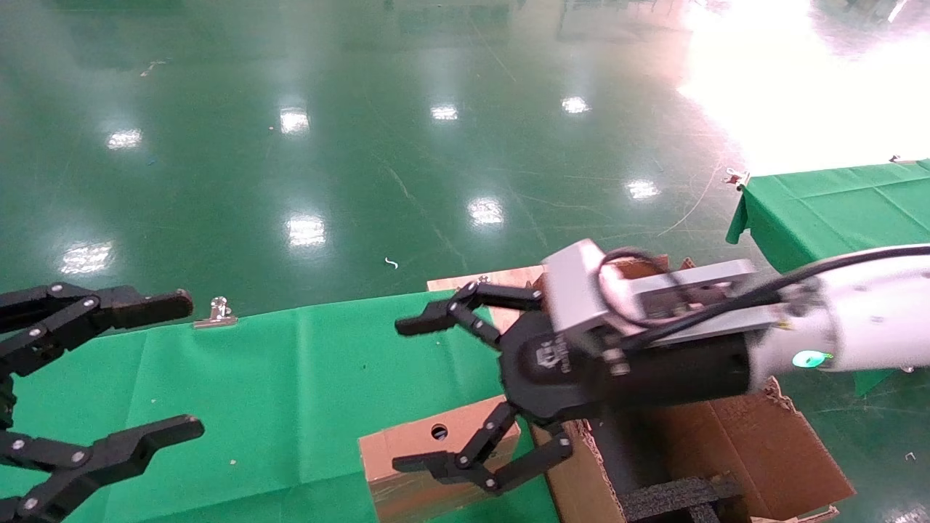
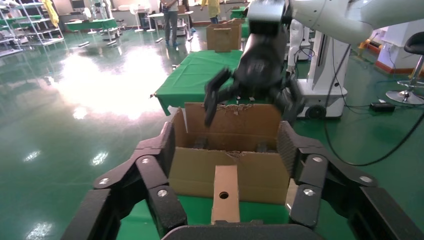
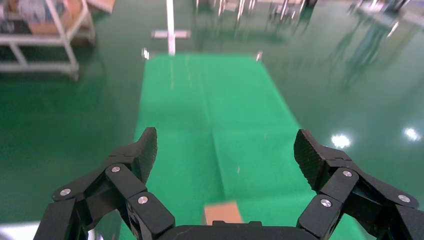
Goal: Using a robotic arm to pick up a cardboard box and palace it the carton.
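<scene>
Right gripper (image 1: 414, 392) spread wide above the cardboard box (image 1: 436, 454), beside the carton (image 1: 734, 436).

The cardboard box lies flat on the green table (image 1: 290, 378), just left of the carton, its long axis running roughly from the left gripper toward the carton, a round hole in its upper face. The robotic arm (image 1: 857, 312) reaches in from the right, its fingers (image 1: 436, 316) parted and holding nothing. The left gripper (image 1: 174, 363) hangs open and empty at the table's left end. The left wrist view alone shows the box (image 2: 225, 195) end-on against the carton (image 2: 230, 150) wall, with the carton's open interior; the right wrist view shows only one end of the box (image 3: 221, 212) between its spread pads (image 3: 145, 150).
</scene>
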